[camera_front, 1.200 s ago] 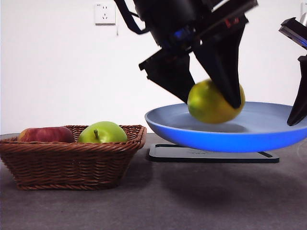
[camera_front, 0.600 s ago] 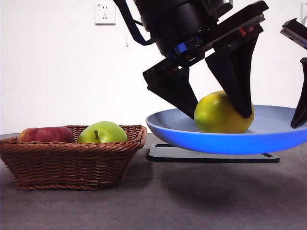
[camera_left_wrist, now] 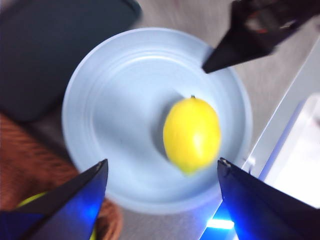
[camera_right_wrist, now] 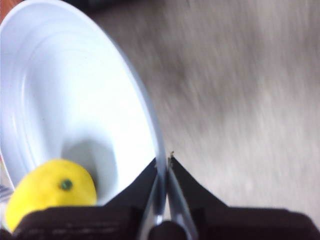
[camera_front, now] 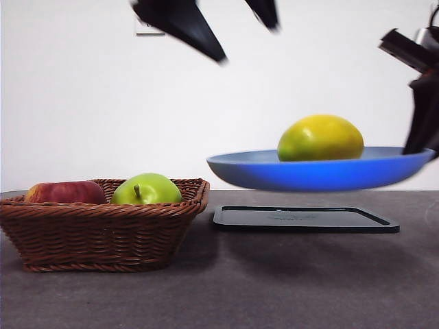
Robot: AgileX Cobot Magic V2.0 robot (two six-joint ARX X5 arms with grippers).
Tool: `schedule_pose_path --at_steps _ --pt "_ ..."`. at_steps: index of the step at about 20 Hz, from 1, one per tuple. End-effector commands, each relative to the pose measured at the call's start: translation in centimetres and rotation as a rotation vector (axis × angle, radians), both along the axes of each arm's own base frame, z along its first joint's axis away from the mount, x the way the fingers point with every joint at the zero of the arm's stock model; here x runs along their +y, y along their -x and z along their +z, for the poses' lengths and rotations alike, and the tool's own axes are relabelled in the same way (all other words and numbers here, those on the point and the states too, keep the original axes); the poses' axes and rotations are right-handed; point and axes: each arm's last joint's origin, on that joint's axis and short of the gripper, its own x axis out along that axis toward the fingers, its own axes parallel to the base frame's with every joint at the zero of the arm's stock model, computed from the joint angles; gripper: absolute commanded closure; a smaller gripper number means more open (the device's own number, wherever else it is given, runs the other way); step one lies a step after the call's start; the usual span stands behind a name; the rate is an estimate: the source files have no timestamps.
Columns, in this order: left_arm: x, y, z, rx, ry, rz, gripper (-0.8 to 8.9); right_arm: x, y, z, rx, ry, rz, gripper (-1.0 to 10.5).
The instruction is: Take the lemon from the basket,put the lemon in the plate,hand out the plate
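Resting on its side in the plate (camera_front: 312,175), toward the rim that the right gripper (camera_right_wrist: 164,162) pinched between its pressed-together jaws, the lemon (camera_front: 320,138) was already out of the basket (camera_front: 103,223), so the first two steps looked done and only the handing out seemed left. That plate hung in the air above the black tray (camera_front: 302,218), clear of it, carried by its rim alone. Empty and with its jaws spread wide, the left gripper (camera_left_wrist: 162,172) hovered high over the plate, touching neither fruit nor dish (its tips showed only as dark blurs at the top of the front view). A green apple (camera_front: 146,190) and a red apple (camera_front: 65,192) lay in the basket at the table's (camera_front: 226,288) left side. Nothing appeared to block the plate's way forward, though the loose lemon could roll if the plate tipped.
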Motion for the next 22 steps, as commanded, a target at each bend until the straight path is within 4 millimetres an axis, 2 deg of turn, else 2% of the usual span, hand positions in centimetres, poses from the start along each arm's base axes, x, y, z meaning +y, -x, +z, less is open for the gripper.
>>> schedule_pose_path --at_steps 1,4,7,10,13,17,22 --pt "1.8 0.9 2.4 -0.047 0.039 0.007 4.36 0.3 -2.4 1.0 -0.020 -0.013 -0.002 9.4" --pt "5.1 2.6 4.8 -0.086 0.081 0.042 4.37 0.4 -6.2 1.6 -0.027 -0.010 -0.017 9.4" --pt "7.4 4.5 6.3 -0.117 0.114 0.055 4.37 0.1 -10.0 1.4 -0.036 -0.011 -0.042 9.4" --pt "8.8 5.8 7.2 -0.141 0.143 0.057 4.37 -0.6 -13.4 0.5 -0.028 -0.010 -0.072 9.4" --pt "9.1 6.1 7.4 -0.146 0.150 0.056 4.37 -1.2 -16.0 -0.9 -0.038 -0.022 -0.110 9.4" --pt "9.1 6.0 7.3 -0.143 0.146 0.056 4.37 -1.7 -17.5 -3.0 -0.045 -0.035 -0.152 9.4" --pt "9.0 6.0 7.4 -0.148 0.151 0.057 4.37 -1.9 -18.0 -5.1 0.007 -0.020 -0.161 9.4"
